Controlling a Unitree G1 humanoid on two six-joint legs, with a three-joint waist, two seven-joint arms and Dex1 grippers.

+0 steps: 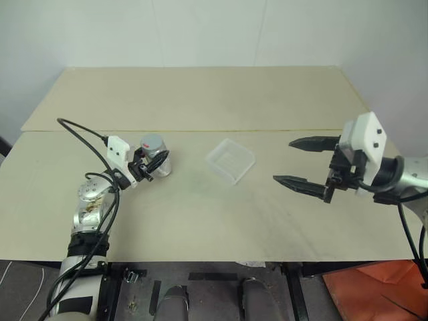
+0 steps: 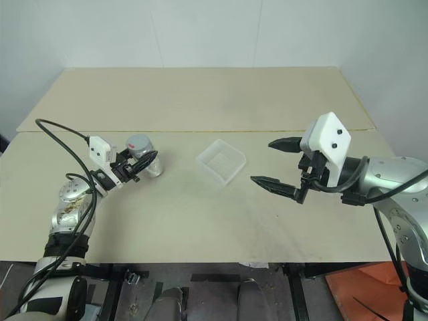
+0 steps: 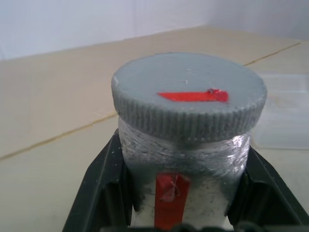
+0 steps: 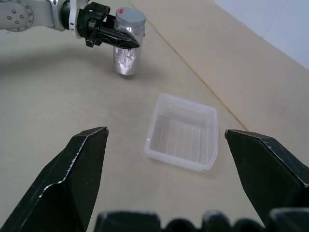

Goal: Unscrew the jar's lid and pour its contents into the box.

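The jar (image 1: 162, 168) stands upright on the table's left side, its wall clouded and silvery. Its grey lid (image 3: 188, 96), with a red mark on top, is screwed on. From the left, my left gripper (image 1: 156, 162) is shut on the jar, with one black finger (image 3: 104, 183) pressed on each side of the body just under the lid. The contents cannot be made out through the wall. The box (image 1: 231, 160), a shallow translucent tray, lies empty near the table's middle. My right gripper (image 1: 283, 160) hovers open to the right of the box, pointing at it, with nothing between its fingers.
The beige table (image 1: 200, 221) has a seam (image 1: 267, 130) running across behind the jar and box. A black cable (image 1: 80, 134) loops off my left arm. An orange thing (image 1: 374, 294) lies on the floor past the table's front right corner.
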